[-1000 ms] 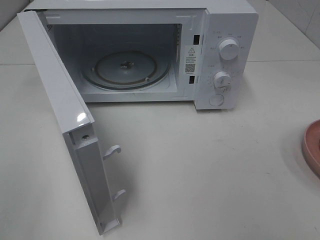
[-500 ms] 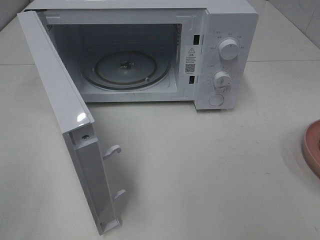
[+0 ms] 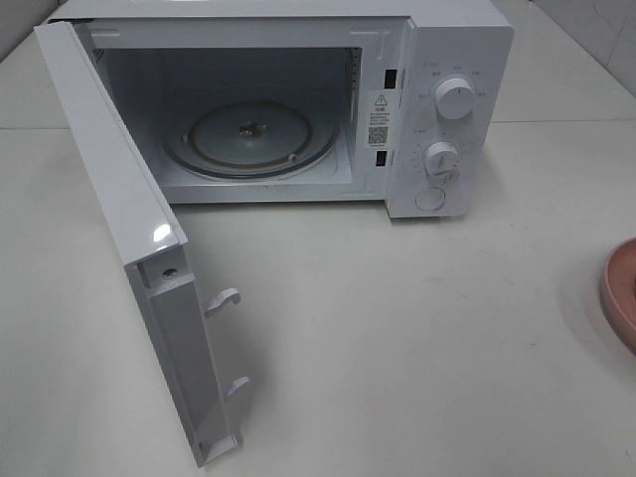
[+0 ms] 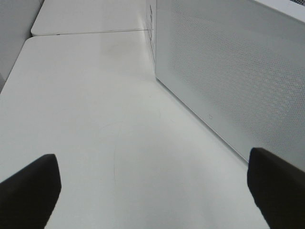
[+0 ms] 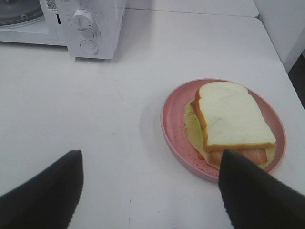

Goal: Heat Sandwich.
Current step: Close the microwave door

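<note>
Item: white microwave (image 3: 298, 99), door open, on a white table (image 3: 417, 328); sandwich on pink plate to its right.

Exterior high view: door (image 3: 134, 248) swung out to the near left, glass turntable (image 3: 248, 139) bare inside, two knobs and a round button on the right-hand panel; only a sliver of the pink plate (image 3: 623, 288) shows at the right edge, neither gripper nor sandwich visible. Right wrist view alone shows the sandwich (image 5: 231, 124), cream bread over red-orange filling, lying on the plate on the table, well apart from the microwave; right gripper (image 5: 152, 191) spread wide, grasping nothing, near the plate. Left wrist view alone shows the perforated panel (image 4: 228, 71) beside the left gripper (image 4: 152, 191), which is released, jaws wide over bare table.
</note>
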Robot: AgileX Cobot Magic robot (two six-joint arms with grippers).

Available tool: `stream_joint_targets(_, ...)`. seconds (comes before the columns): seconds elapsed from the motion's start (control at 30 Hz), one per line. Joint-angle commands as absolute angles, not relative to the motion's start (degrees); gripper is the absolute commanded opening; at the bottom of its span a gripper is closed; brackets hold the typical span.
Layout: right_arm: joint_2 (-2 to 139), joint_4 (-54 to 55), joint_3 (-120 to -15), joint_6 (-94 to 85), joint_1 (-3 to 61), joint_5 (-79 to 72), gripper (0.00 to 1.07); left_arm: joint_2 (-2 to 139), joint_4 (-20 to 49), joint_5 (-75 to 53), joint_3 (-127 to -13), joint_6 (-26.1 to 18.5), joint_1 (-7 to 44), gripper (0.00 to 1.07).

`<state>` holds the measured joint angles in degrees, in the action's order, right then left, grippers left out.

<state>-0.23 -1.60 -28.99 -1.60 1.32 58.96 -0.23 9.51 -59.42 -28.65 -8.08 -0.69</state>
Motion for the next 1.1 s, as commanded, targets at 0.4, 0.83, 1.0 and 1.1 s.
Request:
stream_joint_targets(0.4,-1.78,-1.49,-28.82,-1.78,1.03,58.84,0.76,-1.38,9.68,-58.79,-28.71,-7.85,-0.92,1.04)
stream_joint_targets(0.83,-1.78,-1.55,-28.82,-1.66,1.03,58.84,0.76,-1.38,9.8,-58.79,-28.71,-7.79,-0.4,1.04)
stream_joint_targets(1.0,-1.78,-1.55,-28.82,-1.66,1.03,58.84,0.76,-1.38,10.49,-58.79,-28.71,-7.85,-0.4,1.04)
stream_joint_targets(1.1,-1.78,-1.55,-28.82,-1.66,1.03,58.84,0.76,-1.38,10.71,-58.79,-28.71,-7.85,-0.4,1.04)
